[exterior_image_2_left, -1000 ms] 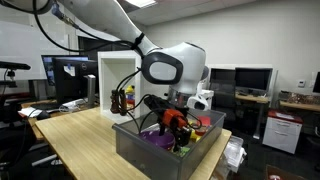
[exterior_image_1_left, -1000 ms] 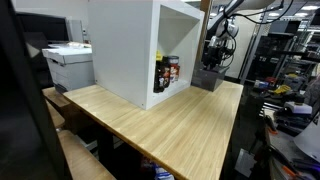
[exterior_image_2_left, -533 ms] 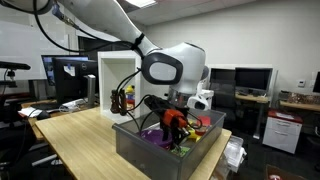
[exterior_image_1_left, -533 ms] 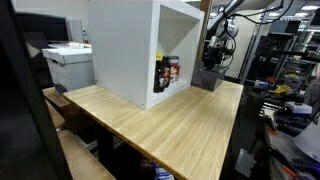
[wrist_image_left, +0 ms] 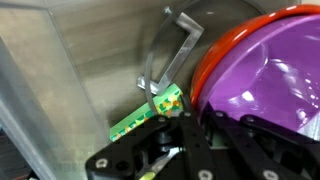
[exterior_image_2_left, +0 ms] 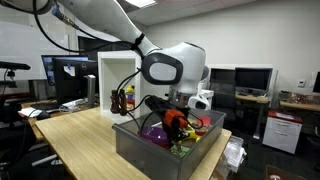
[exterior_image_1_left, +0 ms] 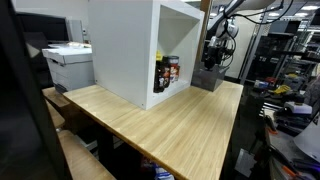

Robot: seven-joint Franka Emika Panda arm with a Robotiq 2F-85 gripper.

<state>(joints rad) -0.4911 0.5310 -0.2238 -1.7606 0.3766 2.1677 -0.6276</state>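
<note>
gripper (wrist_image_left: 192,122) pinching purple bowl (wrist_image_left: 265,75) nested in orange bowl at rim | inside grey bin (exterior_image_2_left: 145,155), wall close beside | green piece (wrist_image_left: 150,112) just beside rim

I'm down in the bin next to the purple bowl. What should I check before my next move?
1. Gripper inside the grey bin: ok. It reaches down into it in an exterior view.
2. Gripper lined up at the rim of the orange bowl around the purple bowl: ok in the wrist view.
3. Firm grip on the bowl: cannot tell. The gripper's own links hide the contact.
4. Bowl free of neighbours: cannot tell. A green piece and a clear plastic piece sit close beside it by the bin wall.
5. White shelf unit apart from the bin: ok.
</note>
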